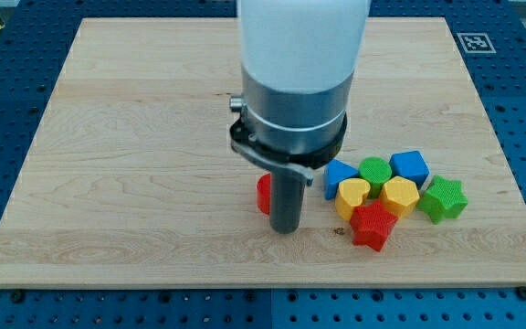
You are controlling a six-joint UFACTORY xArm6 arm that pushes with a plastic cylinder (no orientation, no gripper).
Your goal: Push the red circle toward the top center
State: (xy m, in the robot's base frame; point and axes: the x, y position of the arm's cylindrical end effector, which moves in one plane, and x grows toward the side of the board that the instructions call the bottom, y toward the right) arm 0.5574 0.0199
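Observation:
The red circle (pixel 263 194) lies on the wooden board (pixel 135 137), a little below the view's middle; only its left edge shows, the rest is hidden behind my rod. My tip (pixel 286 228) stands right against the red circle's right and lower side. The arm's wide grey and white body hangs above them.
A cluster of blocks lies to the tip's right: a blue triangle (pixel 338 174), a green circle (pixel 375 170), a blue cube (pixel 410 167), a yellow heart (pixel 352 196), a yellow hexagon (pixel 399 196), a green star (pixel 444 199) and a red star (pixel 373 225).

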